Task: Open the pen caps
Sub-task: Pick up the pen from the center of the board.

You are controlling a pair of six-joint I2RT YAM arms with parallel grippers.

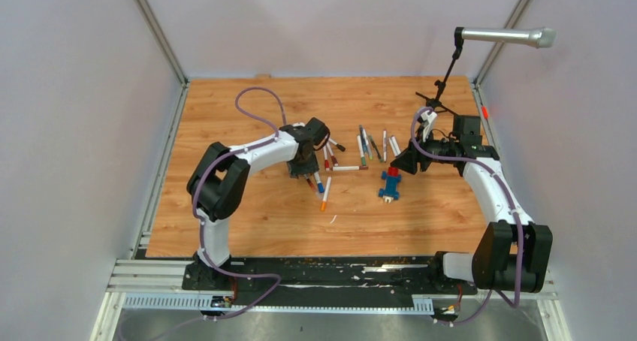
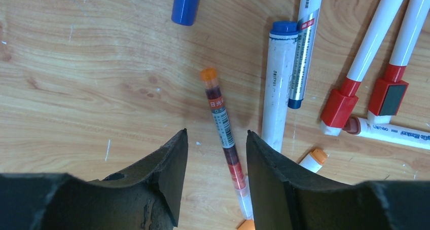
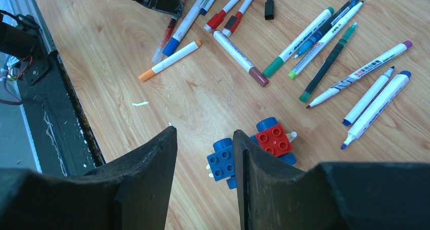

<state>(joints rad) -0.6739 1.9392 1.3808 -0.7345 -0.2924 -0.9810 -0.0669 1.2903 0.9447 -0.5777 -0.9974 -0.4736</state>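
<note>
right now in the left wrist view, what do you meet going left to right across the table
blue pen end, slim orange-capped pen, thick white marker with blue end, plain red cap, red cap with black panel

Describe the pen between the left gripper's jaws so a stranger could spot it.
On the wooden tabletop, find the left gripper over the left cluster of pens. Between its open jaws lies a slim transparent pen with red ink and an orange cap. Its neighbours, like the blue-capped white marker beside it, are thicker and opaque white.
</note>
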